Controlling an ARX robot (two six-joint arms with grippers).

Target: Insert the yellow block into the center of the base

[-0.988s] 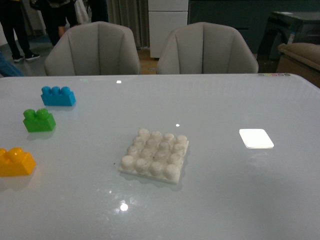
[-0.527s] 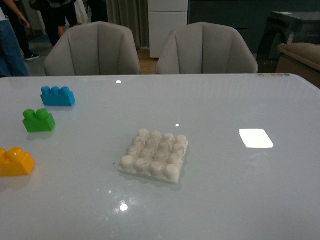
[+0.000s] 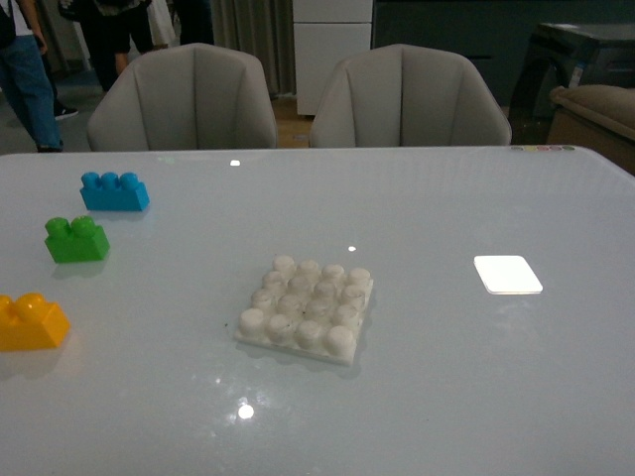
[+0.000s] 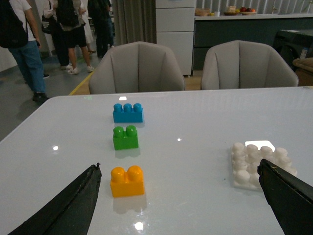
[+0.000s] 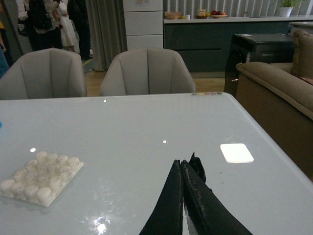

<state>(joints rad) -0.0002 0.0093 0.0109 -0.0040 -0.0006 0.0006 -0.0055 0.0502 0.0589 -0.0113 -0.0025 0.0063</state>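
The yellow block [image 3: 31, 321] sits on the table at the left edge of the front view, studs up. In the left wrist view it [image 4: 127, 181] lies ahead of my left gripper [image 4: 179, 169], nearer its left finger, untouched. That gripper is open wide and empty. The white studded base [image 3: 309, 307] lies at the table's middle with nothing on its studs. It also shows in the left wrist view [image 4: 258, 165] and the right wrist view [image 5: 41, 176]. My right gripper [image 5: 182, 165] is shut and empty above the table, between the base and a white patch. Neither gripper shows in the front view.
A green two-stud brick [image 3: 76, 239] and a longer blue brick [image 3: 115, 190] stand in a line behind the yellow block. A smooth white square patch [image 3: 508, 274] lies right of the base. Two grey chairs [image 3: 184, 99] stand behind the table. People stand at the far left.
The bricks and base have not moved. A person in jeans has walked across the far left background.
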